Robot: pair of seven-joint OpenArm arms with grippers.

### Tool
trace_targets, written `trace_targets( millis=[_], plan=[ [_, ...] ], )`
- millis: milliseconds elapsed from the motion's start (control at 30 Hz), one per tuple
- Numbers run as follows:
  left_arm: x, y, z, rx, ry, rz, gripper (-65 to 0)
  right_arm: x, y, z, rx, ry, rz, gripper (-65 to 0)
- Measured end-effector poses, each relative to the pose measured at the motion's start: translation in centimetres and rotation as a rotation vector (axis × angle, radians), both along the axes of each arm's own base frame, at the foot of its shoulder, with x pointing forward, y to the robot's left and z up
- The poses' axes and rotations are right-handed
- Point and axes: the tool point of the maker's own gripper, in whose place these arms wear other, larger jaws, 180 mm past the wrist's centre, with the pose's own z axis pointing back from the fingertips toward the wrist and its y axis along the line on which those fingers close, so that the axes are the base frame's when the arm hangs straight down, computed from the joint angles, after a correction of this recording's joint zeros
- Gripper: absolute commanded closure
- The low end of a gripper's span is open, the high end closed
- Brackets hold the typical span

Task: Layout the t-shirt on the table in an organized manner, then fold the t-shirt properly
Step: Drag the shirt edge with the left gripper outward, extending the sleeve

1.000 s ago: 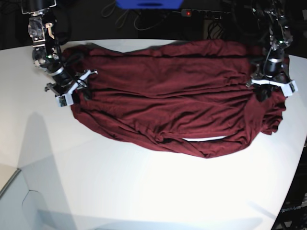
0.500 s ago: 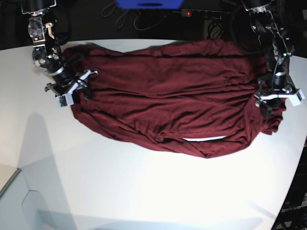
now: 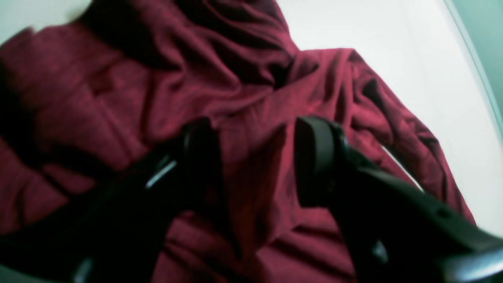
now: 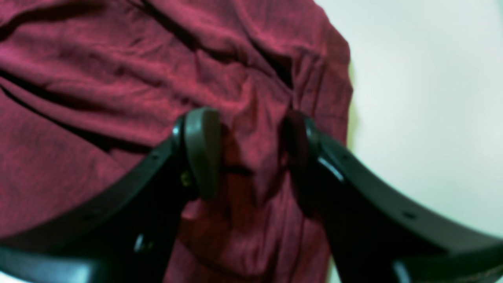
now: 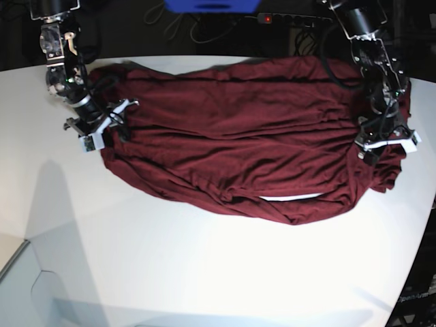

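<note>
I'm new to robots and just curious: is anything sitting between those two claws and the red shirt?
Nothing visible. The left gripper and the right gripper each sit right over the t-shirt, jaws apart with cloth showing between them. Around the shirt, only bare table shows.

We count one t-shirt [image 5: 245, 136] out there, dark maroon, the only cloth in sight. One white surface [image 5: 170, 266] carries it. Two arms are in play, so two claws: the right claw [image 5: 102, 126] on the base view's left, the left claw [image 5: 385, 144] on its right. Each claw shows us two dark fingers up close, so four in all. At the back we make out one blue object [image 5: 211, 5] and one red light [image 5: 267, 19].
</note>
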Motion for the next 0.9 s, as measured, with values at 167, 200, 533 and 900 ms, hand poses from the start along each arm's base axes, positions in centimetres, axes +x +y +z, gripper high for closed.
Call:
trace_targets(
  millis=[167,200,533,900],
  plan=[
    [0.1,0.0,0.1,0.000,-0.002,-0.001,-24.5,0.0,0.0,0.0,0.000,0.000,0.000,-28.1],
    [0.1,0.0,0.1,0.000,-0.003,-0.001,-22.9,0.0,0.0,0.0,0.000,0.000,0.000,-28.1],
    [0.4,-0.1,0.6,0.001,-0.015,-0.004,-16.7,0.0,0.0,0.0,0.000,0.000,0.000,-28.1],
    [2.9,0.7,4.8,0.054,-0.108,-0.026,-0.4,0.0,0.0,0.0,-0.001,0.000,0.000,-28.1]
  ],
)
